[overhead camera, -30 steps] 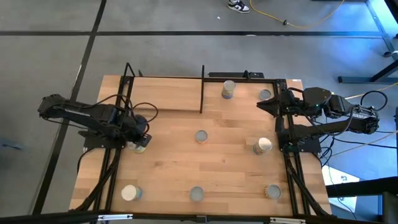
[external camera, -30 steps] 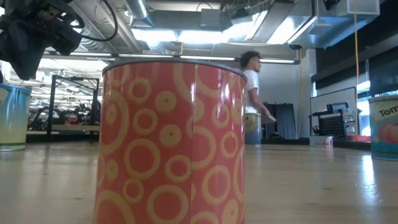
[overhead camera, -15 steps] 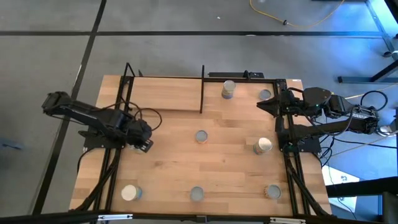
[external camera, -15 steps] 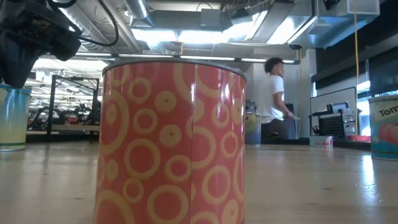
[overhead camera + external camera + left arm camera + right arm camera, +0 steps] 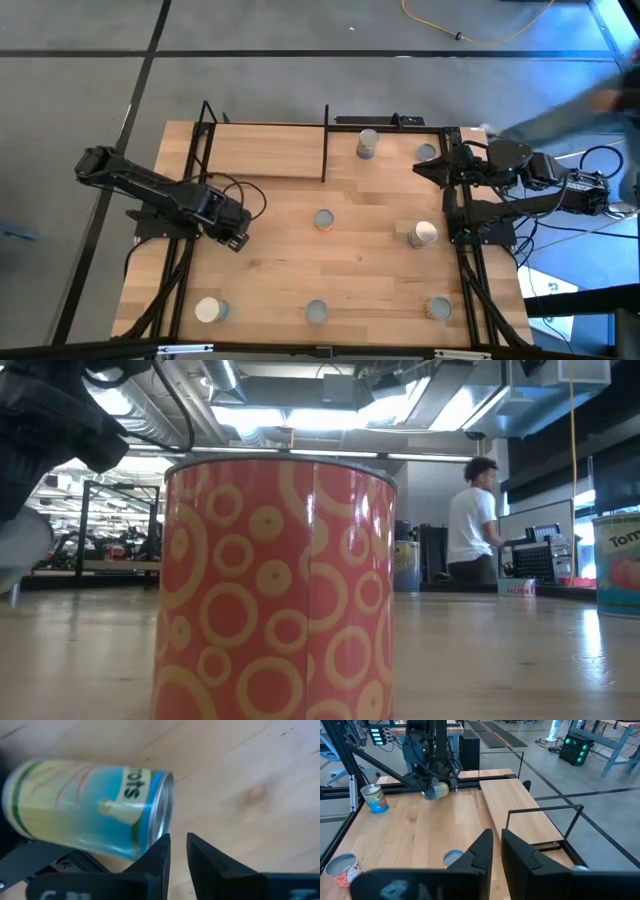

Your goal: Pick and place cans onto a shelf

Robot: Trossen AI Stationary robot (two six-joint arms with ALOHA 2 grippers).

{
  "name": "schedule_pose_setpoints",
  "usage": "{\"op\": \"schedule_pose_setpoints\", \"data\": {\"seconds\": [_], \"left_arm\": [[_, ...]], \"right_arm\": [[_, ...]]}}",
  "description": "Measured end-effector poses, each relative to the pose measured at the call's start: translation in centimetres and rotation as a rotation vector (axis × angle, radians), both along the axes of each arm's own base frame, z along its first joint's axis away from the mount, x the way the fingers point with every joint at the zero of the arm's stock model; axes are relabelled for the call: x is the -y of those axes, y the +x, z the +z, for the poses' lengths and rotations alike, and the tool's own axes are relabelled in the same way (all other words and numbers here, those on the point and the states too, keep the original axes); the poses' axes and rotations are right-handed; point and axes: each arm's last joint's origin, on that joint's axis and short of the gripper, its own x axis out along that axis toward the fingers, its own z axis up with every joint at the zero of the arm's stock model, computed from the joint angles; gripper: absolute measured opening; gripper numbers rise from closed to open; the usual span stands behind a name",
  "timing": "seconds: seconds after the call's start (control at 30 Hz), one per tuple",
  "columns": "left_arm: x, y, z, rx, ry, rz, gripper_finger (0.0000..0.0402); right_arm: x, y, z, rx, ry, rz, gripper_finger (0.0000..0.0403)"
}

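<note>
Can (image 5: 90,807) with a blue and yellow label lies sideways, beside my left claw (image 5: 232,236) on the table's (image 5: 280,260) left side, near the shelf (image 5: 262,150). My right claw (image 5: 425,170), empty with fingers nearly together, waits at the right edge.

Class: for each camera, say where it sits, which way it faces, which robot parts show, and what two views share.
High: overhead, looking straight down; both arms, left gripper, right gripper.
Low: tabletop height, level past an orange-red ringed can into the room; dark arm part.
Left wrist: on left arm, facing a blue-and-yellow labelled can; own fingers.
Right wrist: on right arm, facing across the wooden table; own fingers.
Shared: both wrist views show that can.
</note>
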Motion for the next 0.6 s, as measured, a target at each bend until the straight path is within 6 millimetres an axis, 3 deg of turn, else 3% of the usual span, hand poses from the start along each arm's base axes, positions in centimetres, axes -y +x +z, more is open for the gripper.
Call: {"op": "schedule_pose_setpoints", "data": {"seconds": [0.6], "left_arm": [[0.05,-0.02,0.46,0.037,-0.039,0.048,0.0056]], "right_arm": [[0.0,0.34,0.47,0.053,0.004,-0.001,0.0042]]}}
